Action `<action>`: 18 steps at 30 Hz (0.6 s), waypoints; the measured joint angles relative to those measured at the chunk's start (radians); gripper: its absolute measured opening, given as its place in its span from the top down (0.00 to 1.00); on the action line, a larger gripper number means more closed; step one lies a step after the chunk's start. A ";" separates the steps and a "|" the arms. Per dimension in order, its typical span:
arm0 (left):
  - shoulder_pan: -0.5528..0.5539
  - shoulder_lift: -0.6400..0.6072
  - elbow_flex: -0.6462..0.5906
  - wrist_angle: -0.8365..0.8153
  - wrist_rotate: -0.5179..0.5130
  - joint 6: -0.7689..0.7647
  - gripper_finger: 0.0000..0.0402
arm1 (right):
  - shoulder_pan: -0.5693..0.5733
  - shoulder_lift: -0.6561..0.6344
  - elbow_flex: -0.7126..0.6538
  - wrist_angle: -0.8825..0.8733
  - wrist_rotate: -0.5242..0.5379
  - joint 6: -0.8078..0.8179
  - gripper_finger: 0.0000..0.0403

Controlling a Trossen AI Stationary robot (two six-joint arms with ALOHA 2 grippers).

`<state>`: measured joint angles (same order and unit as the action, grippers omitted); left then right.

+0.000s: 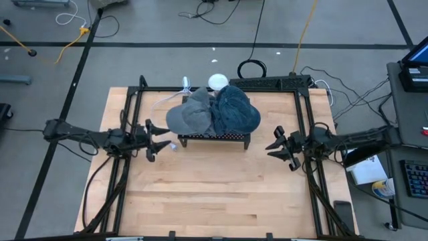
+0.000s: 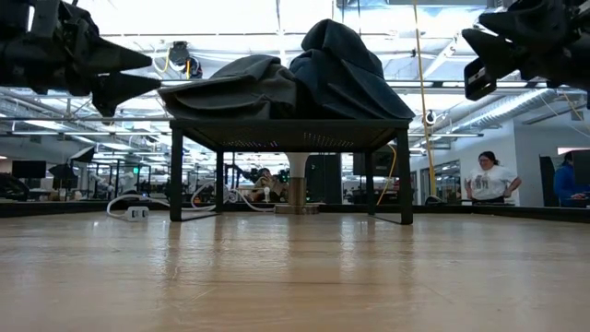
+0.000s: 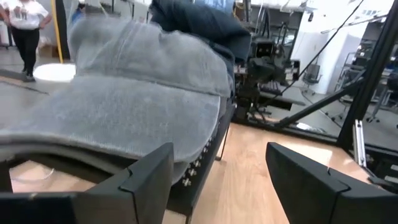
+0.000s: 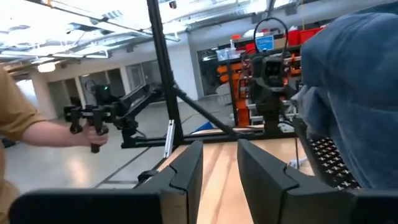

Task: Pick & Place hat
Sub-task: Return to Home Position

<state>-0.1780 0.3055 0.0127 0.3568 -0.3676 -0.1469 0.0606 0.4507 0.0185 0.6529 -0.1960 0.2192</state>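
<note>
A small black shelf [image 1: 214, 138] was seen standing on the wooden bench [image 1: 214, 201], at the middle of its far edge. All the caps were found on the shelf top. A pile of blue caps [image 1: 235, 112] was heaped on the right part, and grey caps [image 1: 189, 117] were laid on the left part, touching the blue ones. In the low view the blue pile [image 2: 341, 69] was shown rising higher than the grey caps [image 2: 240, 88], and a grey brim was seen reaching past the shelf's left edge.

The left gripper [image 1: 160, 139] was held above the bench just beside the left end of the shelf, pointed toward it. Its fingers [image 3: 146, 180] were spread wide apart and nothing was held between them. The right gripper [image 1: 274, 142] was held near the right end of the shelf, clear of the caps. Its fingers [image 4: 186, 171] were parted by a narrow gap, with nothing gripped.

Beyond the far edge of the bench the white round top of a tall stand was seen. A person [image 2: 487, 175] was visible in the room behind, and in the right wrist view a hand [image 4: 93, 134] was shown gripping a dark handle.
</note>
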 joint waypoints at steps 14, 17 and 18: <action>0.066 -0.208 0.002 -0.230 0.109 -0.066 0.36 | -0.209 -0.218 -0.001 -0.253 -0.261 0.007 0.76; 0.082 -0.269 0.003 -0.297 0.102 -0.057 0.34 | -0.246 -0.264 -0.001 -0.316 -0.254 0.008 0.76; 0.089 -0.289 0.005 -0.308 0.100 -0.057 0.33 | -0.258 -0.279 -0.001 -0.336 -0.251 0.008 0.76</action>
<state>-0.0891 0.0166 0.0173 0.0484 -0.2678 -0.2043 -0.1978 0.1721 0.0174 0.3169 -0.4469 0.2268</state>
